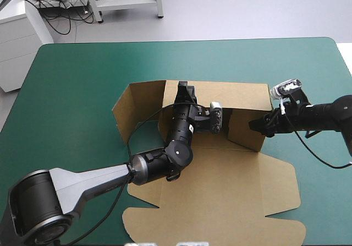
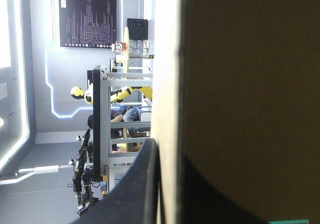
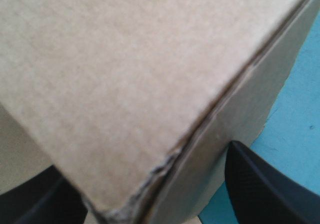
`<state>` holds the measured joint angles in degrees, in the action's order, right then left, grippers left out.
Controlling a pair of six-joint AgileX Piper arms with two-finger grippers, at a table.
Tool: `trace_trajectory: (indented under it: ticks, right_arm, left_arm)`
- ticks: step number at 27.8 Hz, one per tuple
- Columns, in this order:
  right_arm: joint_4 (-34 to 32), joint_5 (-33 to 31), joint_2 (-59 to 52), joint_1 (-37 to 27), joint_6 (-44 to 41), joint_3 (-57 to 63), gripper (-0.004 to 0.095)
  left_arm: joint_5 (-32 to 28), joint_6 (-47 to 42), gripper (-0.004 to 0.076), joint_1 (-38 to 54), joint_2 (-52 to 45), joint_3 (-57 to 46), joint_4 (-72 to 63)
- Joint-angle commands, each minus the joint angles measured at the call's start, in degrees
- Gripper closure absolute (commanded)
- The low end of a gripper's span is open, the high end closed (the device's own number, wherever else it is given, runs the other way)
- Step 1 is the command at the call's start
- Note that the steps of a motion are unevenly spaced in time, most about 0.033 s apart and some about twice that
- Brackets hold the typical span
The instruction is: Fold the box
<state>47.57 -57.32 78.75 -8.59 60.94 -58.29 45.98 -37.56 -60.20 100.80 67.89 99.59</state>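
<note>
Left gripper [image 1: 185, 90] is pinching the raised back wall of the box [image 1: 245, 96], fingers nearly closed; right gripper [image 1: 258, 126] is gaping wide, the box's corner sitting between its fingers

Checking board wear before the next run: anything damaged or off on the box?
Yes. At the right gripper, the box has a frayed, crushed corner edge, and the board looks ragged along the fold. Nothing else stands out.

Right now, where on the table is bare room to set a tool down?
Bare cover beyond the box's back wall, and left of it. Crowded: left claw inside the box, right claw at its right corner.
</note>
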Motion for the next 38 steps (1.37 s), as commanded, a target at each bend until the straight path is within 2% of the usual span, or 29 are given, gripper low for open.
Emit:
trace_trajectory:
  ticks: [1,4,7,11,14,18,20,28,38]
  right_arm:
    - [3.5,0.0,-1.4,-0.3,0.6,-1.4,0.0252]
    - [2.0,3.1,-1.4,-0.3,0.1,-1.4,0.03]
    - [2.4,8.7,-1.3,-0.3,1.4,-0.3,0.0544]
    - [3.9,13.0,-1.3,-0.3,4.1,3.6,0.0645]
    - [10.4,14.9,-1.3,-0.3,10.2,7.8,0.0721]
    - [22.1,16.0,-1.3,-0.3,20.0,11.7,0.0918]
    - [24.3,16.0,-1.3,-0.3,21.9,12.5,0.0911]
    - [20.1,16.9,-1.5,2.1,22.0,12.3,0.0908]
    - [12.1,26.8,-1.5,11.6,16.7,12.2,0.0908]
  left_arm:
    - [1.2,-1.2,0.0734,-0.5,-1.9,1.1,0.9]
    - [1.2,-1.5,0.0734,-0.5,-1.9,1.1,0.9]
    - [1.2,-4.4,0.0734,-0.5,-1.9,1.1,0.9]
    - [1.5,-4.4,0.0734,-0.5,-1.9,1.1,1.4]
    - [1.3,-4.4,0.0734,-0.5,-1.9,1.1,2.0]
    - [0.7,-4.4,0.0734,-0.5,-1.9,1.1,2.5]
    - [0.6,-4.4,0.0734,-0.5,-1.9,1.1,2.8]
    - [0.6,-4.4,0.0734,-0.5,-1.9,1.1,3.7]
    - [0.6,-4.4,0.0732,-0.5,-1.9,1.1,3.7]
